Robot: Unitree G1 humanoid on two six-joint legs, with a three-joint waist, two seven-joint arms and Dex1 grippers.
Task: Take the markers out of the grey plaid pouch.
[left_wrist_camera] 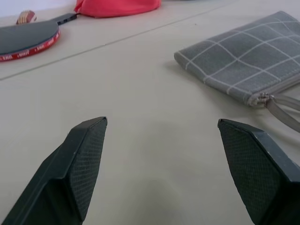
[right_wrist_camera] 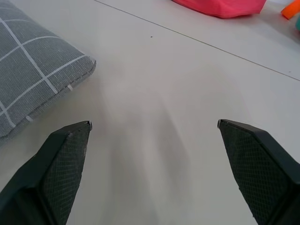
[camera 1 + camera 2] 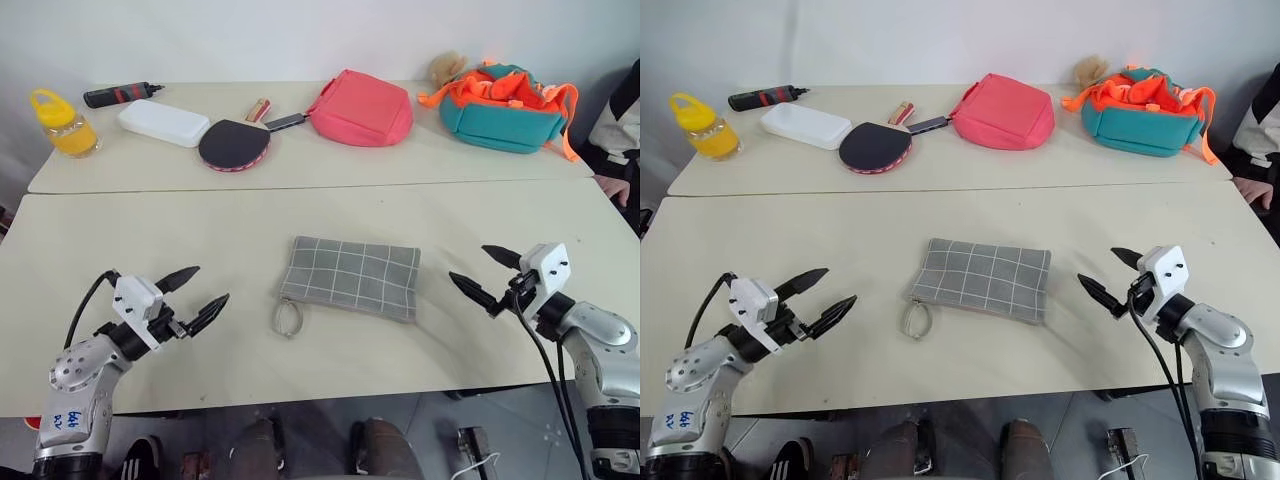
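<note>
The grey plaid pouch [image 3: 352, 276] lies flat in the middle of the near table, its loop strap [image 3: 287, 317] trailing toward the front edge. Its zip looks shut, and the markers are hidden from view. My left gripper [image 3: 196, 292] hovers open to the left of the pouch, pointing toward it. On the other side my right gripper [image 3: 482, 273] is open too, aimed at the pouch's right end. Both stand apart from the pouch with nothing between their fingers. The pouch's corner [image 1: 243, 65] and zip end appear in the left wrist view, its other end [image 2: 33, 79] in the right wrist view.
On the far table lie a pink pouch [image 3: 362, 108], a black paddle [image 3: 234, 144], a white case [image 3: 162, 122], a thick black tool with a red band [image 3: 122, 94], a yellow bottle [image 3: 62, 123] and a teal-orange bag [image 3: 505, 106]. A person's hand [image 3: 612, 186] rests at the right edge.
</note>
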